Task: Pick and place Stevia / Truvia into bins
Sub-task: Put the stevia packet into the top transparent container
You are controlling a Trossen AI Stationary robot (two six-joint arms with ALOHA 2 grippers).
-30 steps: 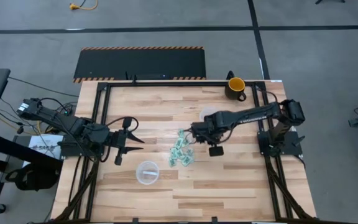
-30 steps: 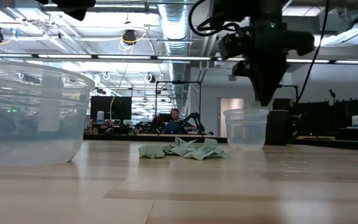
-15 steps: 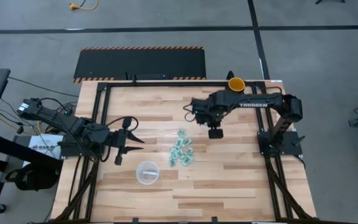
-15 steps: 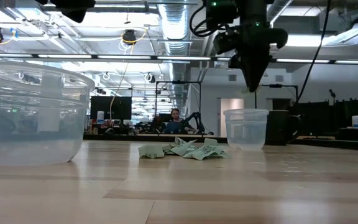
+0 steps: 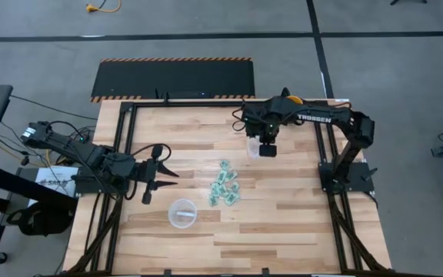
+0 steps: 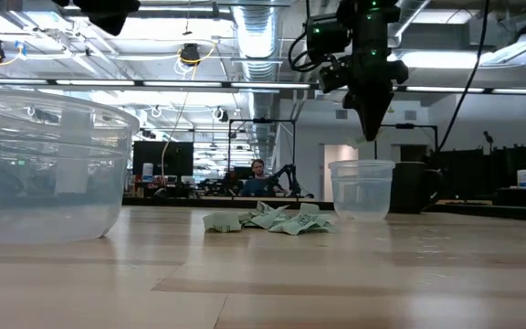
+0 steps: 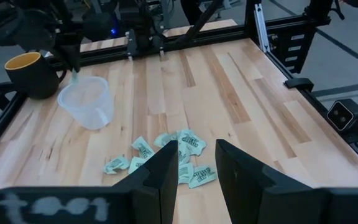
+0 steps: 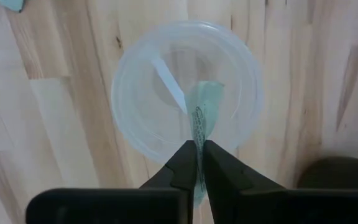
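Right end effector (image 8: 197, 163) hangs above cup (image 8: 188, 93), pointing down, pinching sachet (image 8: 202, 118).

One light-green sachet (image 8: 201, 121) hangs edge-on over the far clear cup (image 5: 254, 146), the remaining sachets (image 5: 226, 185) lie heaped mid-table between the cups, and the near clear cup (image 5: 182, 213) stands upright, well apart from both.

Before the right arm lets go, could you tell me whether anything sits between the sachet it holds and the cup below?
Nothing visible does. The right tool pinches a green sachet directly above the open mouth of the clear cup. The dark mug stands beside the cup, not over it.
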